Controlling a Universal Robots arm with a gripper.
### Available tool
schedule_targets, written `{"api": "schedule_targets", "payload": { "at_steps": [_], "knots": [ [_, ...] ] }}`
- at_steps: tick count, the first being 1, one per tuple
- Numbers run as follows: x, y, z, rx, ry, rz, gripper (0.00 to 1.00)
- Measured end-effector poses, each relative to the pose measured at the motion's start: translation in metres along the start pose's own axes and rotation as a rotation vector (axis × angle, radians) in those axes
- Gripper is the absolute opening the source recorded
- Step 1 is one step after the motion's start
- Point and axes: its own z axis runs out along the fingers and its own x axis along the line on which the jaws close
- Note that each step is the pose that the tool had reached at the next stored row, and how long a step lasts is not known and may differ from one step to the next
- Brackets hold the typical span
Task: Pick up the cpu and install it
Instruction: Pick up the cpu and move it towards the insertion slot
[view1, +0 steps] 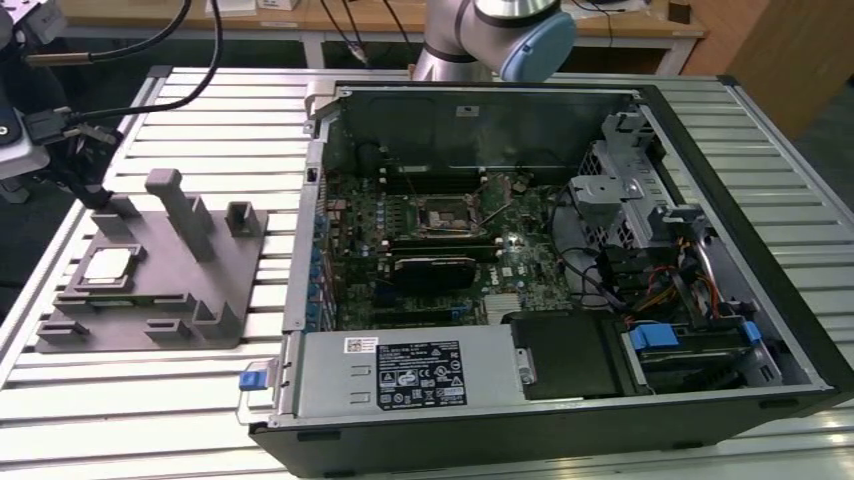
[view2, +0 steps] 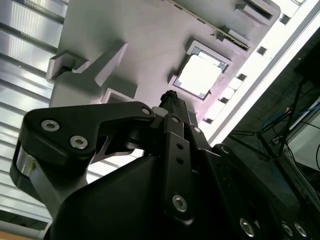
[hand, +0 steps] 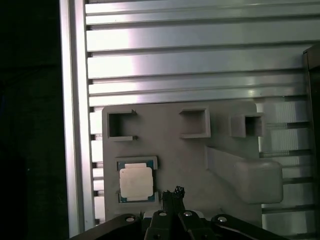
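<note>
End effector: black metal end effector (hand: 174, 192), fingertips together with nothing between them, hanging over the fixture just beside the cpu.
Cpu: small flat square cpu (hand: 135, 181) with silvery-grey metal top and blue-green rim, seated in a recess near 1 corner of the grey plastic fixture (hand: 190, 160), by an edge of the slatted aluminium surface (hand: 200, 65).
Handling: probably light, stiff, slick on top and fragile beneath; best gripped at 2 opposite rim edges.
Orientation: flat, metal top up; square, so no long axis; sides parallel to the fixture's.

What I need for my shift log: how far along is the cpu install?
Done: nothing yet; the cpu lies in its pocket on the grey fixture. In hand: the claw, shut and empty, hovers beside the cpu. Left: the pickup and seating it in the motherboard socket.
</note>
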Motion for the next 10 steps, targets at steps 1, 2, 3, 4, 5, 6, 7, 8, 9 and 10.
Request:
{"api": "schedule_targets", "payload": {
  "at_steps": [1, 2, 3, 4, 5, 6, 7, 8, 9, 10],
  "knots": [
    [0.0009, -0.0002, 0.0018, -0.0001, -0.0001, 0.0, 0.11],
    [0.0017, -0.0004, 0.0037, -0.0001, -0.0001, 0.0, 0.11],
    [0.0026, -0.0007, 0.0054, 0.0, 0.0, 0.0, 0.11],
    [0.0035, -0.001, 0.0071, 0.0, 0.0001, 0.0, 0.11],
    [0.0042, -0.0014, 0.0086, -0.0001, 0.0, 0.0, 0.11],
    [0.005, -0.0019, 0.0101, -0.0001, 0.0, 0.0, 0.11],
    [0.0058, -0.0024, 0.0118, 0.0, 0.0001, 0.0, 0.11],
    [0.0066, -0.003, 0.0136, 0.0, 0.0, 0.0, 0.11],
    [0.0076, -0.0037, 0.0152, 0.0, 0.0001, 0.0, 0.11],
    [0.0086, -0.0045, 0.017, 0.0001, 0.0001, 0.0, 0.11]
  ]
}}
